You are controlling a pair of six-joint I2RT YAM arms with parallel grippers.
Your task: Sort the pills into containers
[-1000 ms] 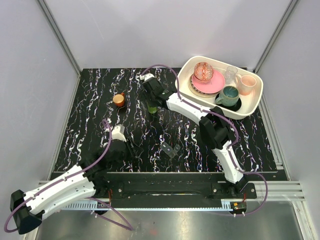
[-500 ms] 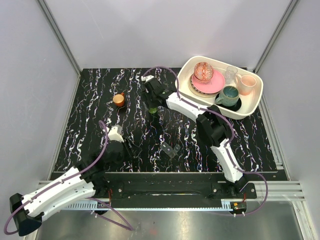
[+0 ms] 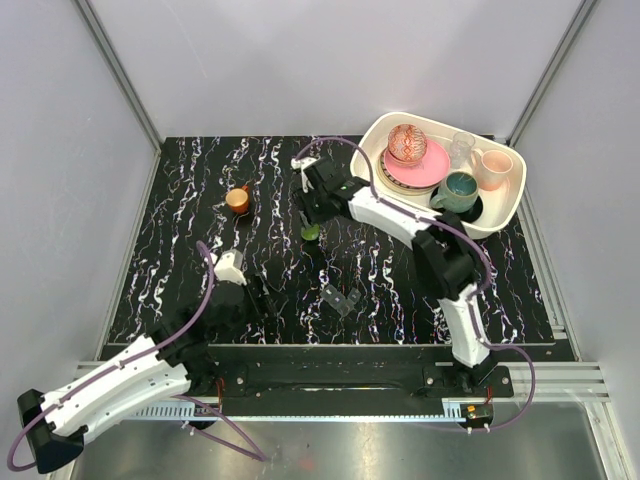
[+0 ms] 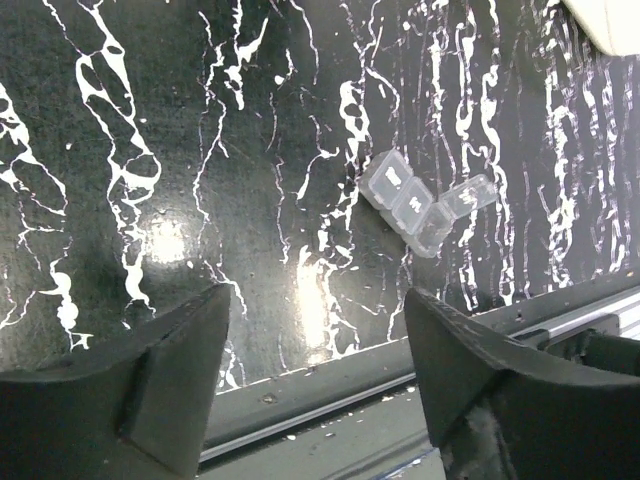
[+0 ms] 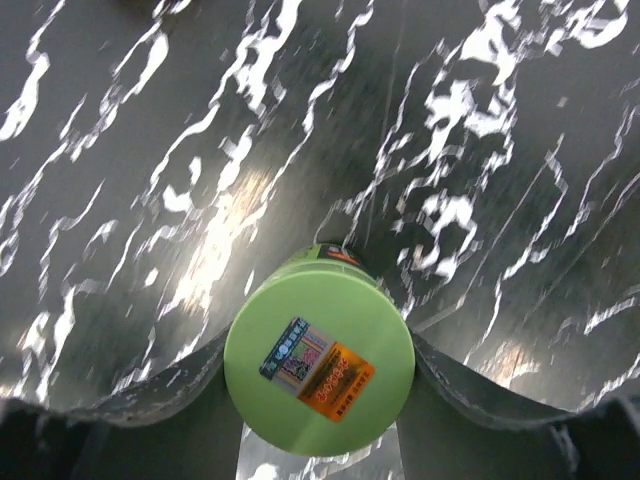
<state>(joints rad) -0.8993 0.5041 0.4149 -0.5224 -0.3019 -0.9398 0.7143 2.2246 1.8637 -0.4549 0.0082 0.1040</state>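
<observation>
My right gripper [image 3: 311, 222] is shut on a green bottle [image 5: 319, 362], its round lid with a coloured sticker facing the wrist camera; the bottle [image 3: 311, 233] hangs above the table's middle. The pill box [image 4: 425, 202], a short clear strip of a few square compartments, lies on the black marbled table near the front edge; it also shows in the top view [image 3: 341, 299]. My left gripper [image 3: 252, 296] is open and empty, low over the table to the left of the pill box. No loose pills show.
A small orange cup [image 3: 238, 199] stands at the back left. A cream tray [image 3: 505, 215] with plates, bowls, mugs and a glass sits at the back right. The metal rail [image 4: 330, 385] runs along the table's front edge.
My right gripper has carried the green bottle a little to the right and toward the front. My left arm has barely moved.
</observation>
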